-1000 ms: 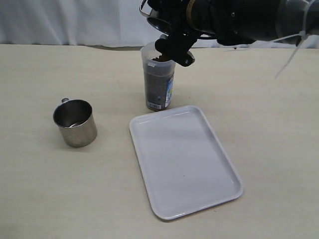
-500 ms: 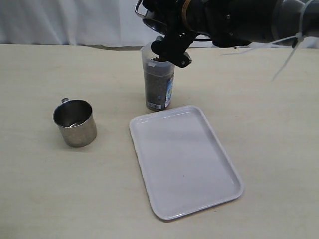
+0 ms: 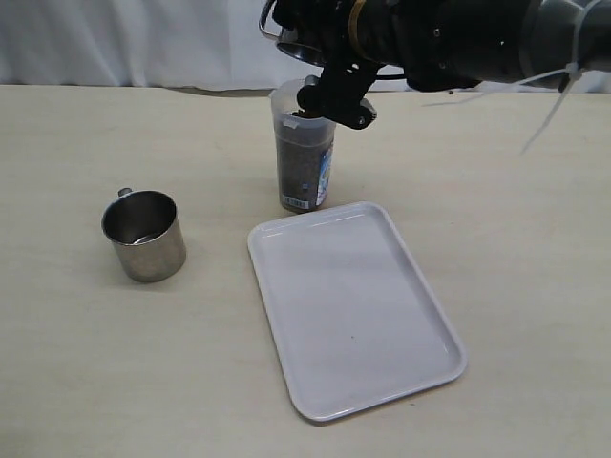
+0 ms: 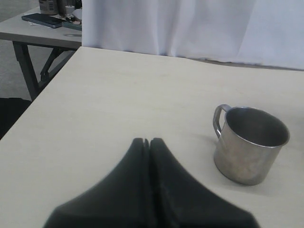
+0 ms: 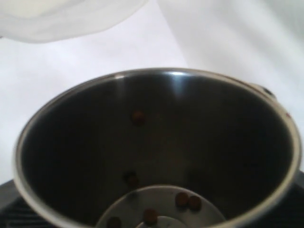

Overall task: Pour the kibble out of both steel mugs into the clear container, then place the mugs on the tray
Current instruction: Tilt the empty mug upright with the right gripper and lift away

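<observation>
My right gripper (image 3: 339,95) holds one steel mug (image 3: 286,29) tipped over the rim of the clear container (image 3: 305,186), which stands behind the tray and is filled almost to the top with kibble (image 3: 302,157). In the right wrist view that mug (image 5: 156,142) fills the picture, with only a few pellets (image 5: 187,201) left near its bottom. The other steel mug (image 3: 143,235) stands upright at the left, also seen in the left wrist view (image 4: 249,145). My left gripper (image 4: 149,141) is shut on nothing, short of that mug. The white tray (image 3: 420,372) lies bare.
A white curtain (image 3: 115,38) hangs behind the table's far edge. Beyond the table's corner in the left wrist view stands a second table (image 4: 28,33) carrying a phone (image 4: 45,19). White cable ties (image 3: 563,86) stick out from my right arm.
My right arm with the tipped mug is still in about the same place over the container. The mug at the left and the tray have not moved.
</observation>
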You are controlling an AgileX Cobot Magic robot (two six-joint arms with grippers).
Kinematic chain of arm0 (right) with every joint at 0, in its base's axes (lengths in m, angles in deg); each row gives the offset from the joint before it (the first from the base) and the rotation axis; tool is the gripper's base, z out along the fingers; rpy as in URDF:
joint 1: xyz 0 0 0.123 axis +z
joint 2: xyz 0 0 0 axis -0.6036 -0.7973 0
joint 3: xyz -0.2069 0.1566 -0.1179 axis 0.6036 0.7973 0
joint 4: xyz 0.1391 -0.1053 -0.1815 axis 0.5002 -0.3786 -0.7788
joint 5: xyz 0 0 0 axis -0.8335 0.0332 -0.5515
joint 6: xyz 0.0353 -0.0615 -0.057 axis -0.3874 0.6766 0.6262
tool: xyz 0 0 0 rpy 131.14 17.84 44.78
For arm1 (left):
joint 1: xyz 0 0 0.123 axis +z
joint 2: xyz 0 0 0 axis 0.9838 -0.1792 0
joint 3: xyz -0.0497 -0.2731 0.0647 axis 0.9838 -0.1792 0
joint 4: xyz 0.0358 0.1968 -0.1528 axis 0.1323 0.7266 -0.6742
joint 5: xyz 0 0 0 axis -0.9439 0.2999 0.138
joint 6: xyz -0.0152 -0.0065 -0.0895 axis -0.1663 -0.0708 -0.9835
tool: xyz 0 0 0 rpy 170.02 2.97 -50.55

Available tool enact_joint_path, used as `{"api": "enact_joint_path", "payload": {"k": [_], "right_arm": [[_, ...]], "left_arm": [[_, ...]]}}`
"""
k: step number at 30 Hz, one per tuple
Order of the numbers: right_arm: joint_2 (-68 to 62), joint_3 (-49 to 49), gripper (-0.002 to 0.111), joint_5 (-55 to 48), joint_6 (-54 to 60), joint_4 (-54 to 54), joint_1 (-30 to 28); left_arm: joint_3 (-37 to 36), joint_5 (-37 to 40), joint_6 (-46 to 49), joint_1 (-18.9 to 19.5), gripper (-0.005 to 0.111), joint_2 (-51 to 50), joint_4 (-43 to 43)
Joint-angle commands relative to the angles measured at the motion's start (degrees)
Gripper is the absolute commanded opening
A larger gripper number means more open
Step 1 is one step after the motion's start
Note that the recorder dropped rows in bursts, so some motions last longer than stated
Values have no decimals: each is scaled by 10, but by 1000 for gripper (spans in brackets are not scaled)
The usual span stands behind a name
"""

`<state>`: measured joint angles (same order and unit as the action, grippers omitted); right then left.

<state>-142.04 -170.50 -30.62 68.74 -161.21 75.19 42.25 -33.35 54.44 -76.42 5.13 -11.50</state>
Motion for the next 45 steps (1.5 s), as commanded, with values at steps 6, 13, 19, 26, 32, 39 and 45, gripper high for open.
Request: {"api": "enact_joint_path", "payload": {"k": [6, 13, 19, 26, 32, 39, 45], "right_arm": [[6, -5, 5, -6, 33, -3, 1], [5, -4, 5, -6, 41, -3, 1], [6, -5, 5, -5, 16, -3, 7], [6, -9, 5, -16, -19, -3, 7], [8, -10, 5, -25, -51, -3, 7], [13, -10, 5, -106, -404, -3, 7], [24, -10, 5, -175, -590, 30, 0]], "left_arm": [[-2, -5, 0, -3, 0, 2, 0], [-2, -5, 0, -3, 0, 2, 0], [-2, -5, 0, -3, 0, 2, 0], [-2, -6, 0, -3, 0, 2, 0], [-2, -6, 0, -3, 0, 2, 0], [-2, -6, 0, -3, 0, 2, 0], [-2, -6, 0, -3, 0, 2, 0]]}}
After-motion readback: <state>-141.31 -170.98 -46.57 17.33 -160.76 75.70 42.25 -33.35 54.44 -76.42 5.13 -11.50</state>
